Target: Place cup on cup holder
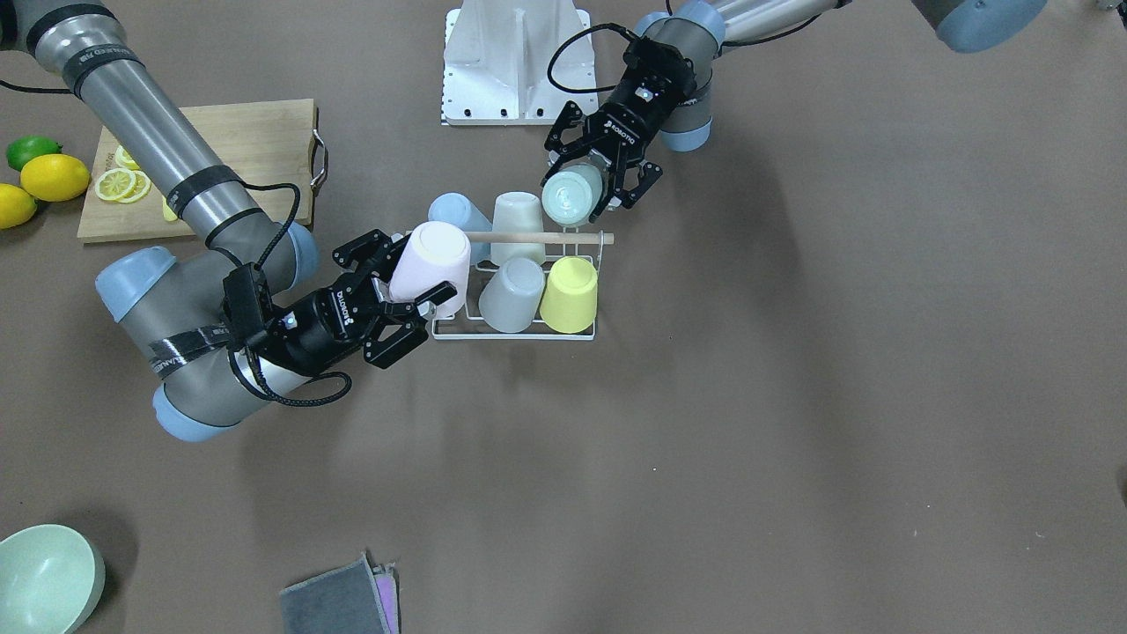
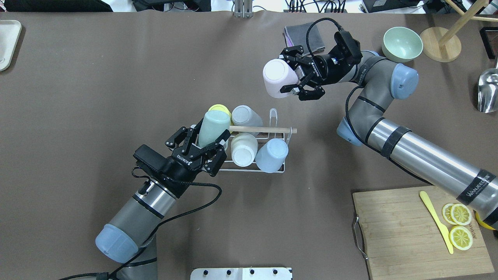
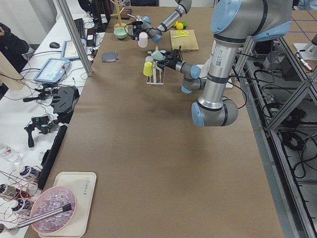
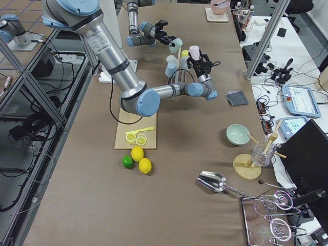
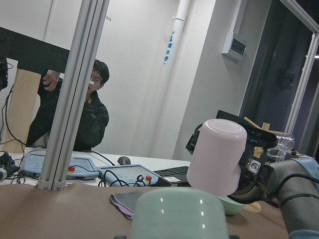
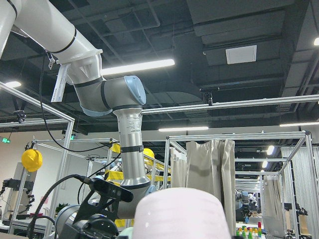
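Note:
The cup holder is a white wire rack with a wooden rod across its top, at mid-table. Blue, white, grey and yellow cups sit upside down on its prongs. My left gripper is shut on a mint cup, tilted at the rack's near-left corner; the mint cup also fills the bottom of the left wrist view. My right gripper is shut on a pink cup, held in the air near the rack's far right end.
A wooden cutting board with lemon slices and a yellow knife lies on the robot's near right. Lemons and a lime lie beside it. A green bowl and a grey cloth sit at the far side.

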Controlling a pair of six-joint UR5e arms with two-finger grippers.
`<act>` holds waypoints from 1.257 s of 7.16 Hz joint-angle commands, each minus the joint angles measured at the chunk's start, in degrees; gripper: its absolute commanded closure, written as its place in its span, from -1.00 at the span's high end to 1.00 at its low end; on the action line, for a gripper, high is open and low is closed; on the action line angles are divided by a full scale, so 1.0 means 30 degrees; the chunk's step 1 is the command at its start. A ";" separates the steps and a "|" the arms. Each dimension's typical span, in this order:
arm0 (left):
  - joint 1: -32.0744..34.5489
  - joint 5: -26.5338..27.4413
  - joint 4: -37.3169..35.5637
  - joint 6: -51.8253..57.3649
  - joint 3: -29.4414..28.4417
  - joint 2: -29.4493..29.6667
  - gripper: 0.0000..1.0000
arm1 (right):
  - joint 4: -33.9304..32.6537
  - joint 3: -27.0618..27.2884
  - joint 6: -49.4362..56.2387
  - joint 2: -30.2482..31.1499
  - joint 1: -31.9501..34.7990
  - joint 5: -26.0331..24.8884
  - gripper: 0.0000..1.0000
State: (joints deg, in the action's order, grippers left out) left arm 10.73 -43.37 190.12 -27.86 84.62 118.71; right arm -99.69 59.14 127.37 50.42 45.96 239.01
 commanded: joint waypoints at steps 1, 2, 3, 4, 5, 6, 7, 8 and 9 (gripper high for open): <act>0.0114 0.0013 -0.0061 0.0057 -0.0022 0.0011 0.67 | -0.0257 0.0033 0.0171 0.0010 -0.0288 -0.0536 -0.29; 0.0173 0.0013 -0.0033 0.0057 -0.0051 -0.0018 0.94 | -0.0461 0.0033 0.0287 0.0098 -0.0435 -0.1032 -0.28; 0.0174 0.0013 -0.0032 0.0057 -0.0196 -0.0018 0.94 | -0.0492 0.0033 0.0347 0.0157 -0.0668 -0.1153 -0.28; 0.0174 0.0013 -0.0032 0.0028 -0.0226 -0.0018 0.94 | -0.0579 0.0033 0.0492 0.0128 -0.0844 -0.1154 -0.28; 0.0290 0.0013 0.0026 0.0028 -0.0111 -0.0018 0.94 | -0.0870 0.0091 0.0494 0.0012 -0.0933 -0.1154 -0.28; 0.0900 0.0013 -0.0061 0.0086 0.0239 -0.0047 0.94 | -0.0931 0.0120 0.0494 -0.0047 -0.1021 -0.1154 -0.28; 0.2385 -0.0103 -0.0265 0.0028 0.0358 -0.0454 0.94 | -0.0961 0.0150 0.0494 -0.0048 -0.1138 -0.1154 -0.28; 0.4344 -0.0192 -0.1601 -0.0610 -0.1178 -0.1009 0.94 | -0.0932 0.0179 0.0494 0.0039 -0.1139 -0.1270 -0.28; 0.5929 -0.0279 -0.1962 -0.1806 -0.2933 -0.1130 0.95 | -0.0874 0.0237 0.0494 0.0127 -0.1052 -0.1532 -0.28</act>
State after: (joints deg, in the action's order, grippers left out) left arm 22.33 -43.88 186.46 -29.87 81.31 116.29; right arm -102.45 59.67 128.84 50.51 42.67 235.14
